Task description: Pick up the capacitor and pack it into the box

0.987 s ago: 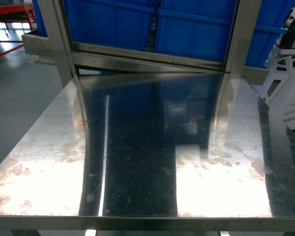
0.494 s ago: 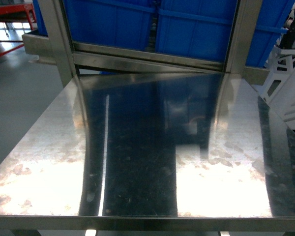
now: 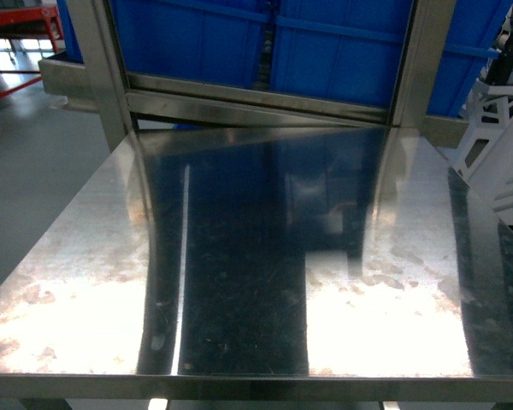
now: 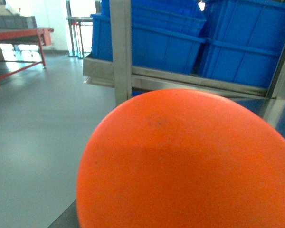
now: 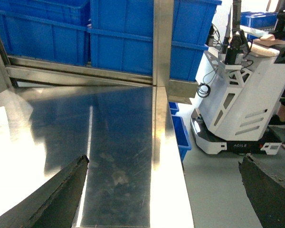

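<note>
A big smooth orange rounded thing [image 4: 190,161] fills the lower part of the left wrist view, very close to the lens. It hides the left gripper's jaws, and I cannot tell what it is or whether it is held. My right gripper [image 5: 164,192] is open, its dark fingers [image 5: 57,197] far apart over the right edge of the steel table [image 5: 118,142], with nothing between them. No capacitor can be made out. The box is out of view. Neither gripper appears in the head view.
Blue plastic bins [image 3: 205,38] are stacked behind the table in a steel frame with upright posts [image 3: 98,68]. A white wheeled robot [image 5: 237,104] stands on the floor right of the table. Small blue bins [image 5: 180,137] sit below the table edge. A red bench [image 4: 19,35] is far left.
The white robot at the right edge of the head view has stayed in the same place. The table and bins look the same.
</note>
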Motion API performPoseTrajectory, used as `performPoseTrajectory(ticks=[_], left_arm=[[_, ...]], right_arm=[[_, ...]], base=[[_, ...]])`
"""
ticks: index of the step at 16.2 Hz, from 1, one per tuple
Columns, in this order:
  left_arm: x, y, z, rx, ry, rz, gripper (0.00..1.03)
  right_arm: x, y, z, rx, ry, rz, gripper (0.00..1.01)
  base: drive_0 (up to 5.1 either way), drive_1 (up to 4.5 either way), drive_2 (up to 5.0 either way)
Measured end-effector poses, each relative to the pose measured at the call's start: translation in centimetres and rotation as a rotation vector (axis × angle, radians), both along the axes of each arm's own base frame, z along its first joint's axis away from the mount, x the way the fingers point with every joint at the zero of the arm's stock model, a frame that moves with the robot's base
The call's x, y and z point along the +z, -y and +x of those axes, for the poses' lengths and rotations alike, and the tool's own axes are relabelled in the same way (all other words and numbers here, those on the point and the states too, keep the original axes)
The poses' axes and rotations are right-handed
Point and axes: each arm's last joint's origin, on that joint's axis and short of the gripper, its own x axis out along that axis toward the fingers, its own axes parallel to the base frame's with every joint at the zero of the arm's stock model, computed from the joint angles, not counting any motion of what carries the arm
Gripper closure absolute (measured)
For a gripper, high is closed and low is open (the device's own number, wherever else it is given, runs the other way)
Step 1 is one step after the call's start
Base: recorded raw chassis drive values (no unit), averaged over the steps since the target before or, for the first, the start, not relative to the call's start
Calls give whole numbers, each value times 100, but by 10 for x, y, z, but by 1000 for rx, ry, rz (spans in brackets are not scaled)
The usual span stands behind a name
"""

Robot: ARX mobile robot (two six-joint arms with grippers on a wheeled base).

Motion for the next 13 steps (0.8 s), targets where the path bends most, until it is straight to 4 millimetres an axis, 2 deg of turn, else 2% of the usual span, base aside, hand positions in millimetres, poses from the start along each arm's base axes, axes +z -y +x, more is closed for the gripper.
performPoseTrajectory(ticks=[13], left_arm=[[-3,0,0,1,-24,0,59]], right_arm=[[0,0,0,0,0,0,3]], base=[[0,0,0]])
